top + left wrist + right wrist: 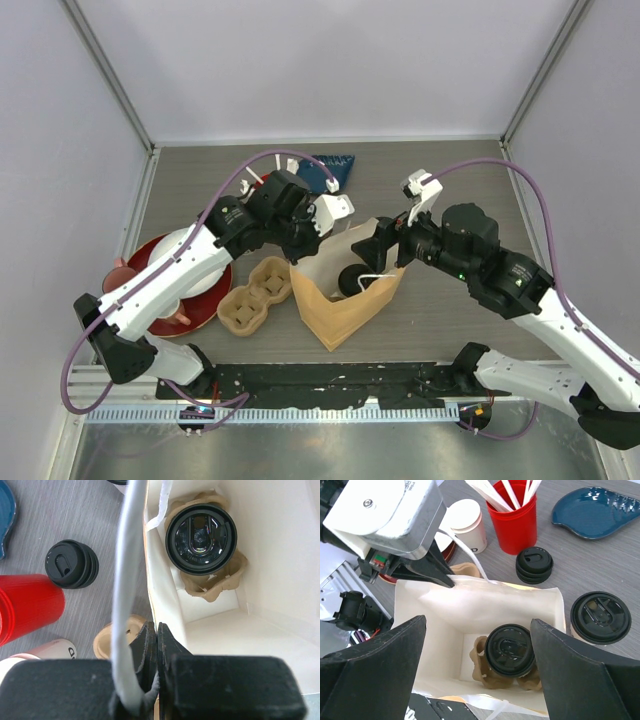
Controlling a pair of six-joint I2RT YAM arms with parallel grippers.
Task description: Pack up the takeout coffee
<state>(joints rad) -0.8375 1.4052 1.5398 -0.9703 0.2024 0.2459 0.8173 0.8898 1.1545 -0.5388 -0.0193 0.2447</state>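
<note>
A white-lined brown paper bag (345, 300) stands open at mid-table. Inside it, one takeout coffee (510, 650) with a black lid sits in a cardboard carrier (212, 582). That cup (201, 538) also shows in the left wrist view. A second takeout coffee (600, 617) stands on the table just outside the bag's far right corner. My left gripper (157, 640) is shut on the bag's rim, with the white handle strap (125, 580) looping past it. My right gripper (477, 672) hovers over the bag's mouth, open wide and holding nothing.
A stack of black lids (534, 565), a red cup of white sticks (512, 517) and a blue dish (600, 510) lie beyond the bag. An empty cardboard carrier (255, 295) sits left of it, beside a red plate (150, 320). A white cup (465, 525) stands near the red one.
</note>
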